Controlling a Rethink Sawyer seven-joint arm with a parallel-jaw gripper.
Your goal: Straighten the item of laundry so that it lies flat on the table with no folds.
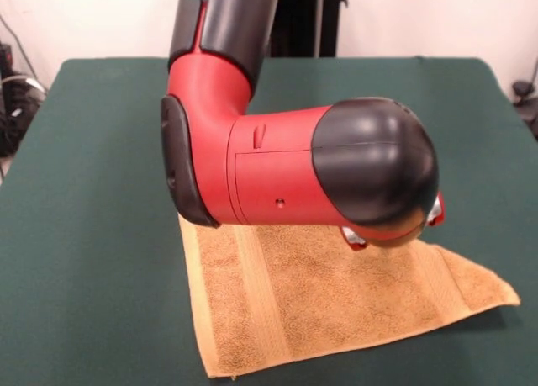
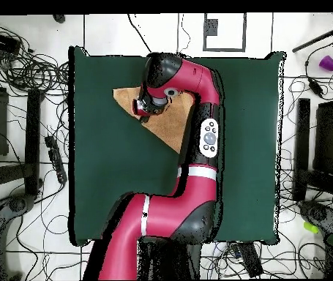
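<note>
On table (image 1: 92, 235) | towel (image 1: 303, 302) spread, right corner tapering | arm (image 1: 277, 167) above

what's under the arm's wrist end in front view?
The towel lies on the green table beneath the arm. Its far edge and part of its middle are covered, so folds there can't be judged. The gripper is mostly hidden.

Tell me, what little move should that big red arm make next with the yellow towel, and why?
Probably lower onto the towel and draw its pointed corner outward. In the front view the towel looks skewed, one end tapering to a point, so it seems still folded. The gripper hangs over that end; its fingers are hidden.
</note>
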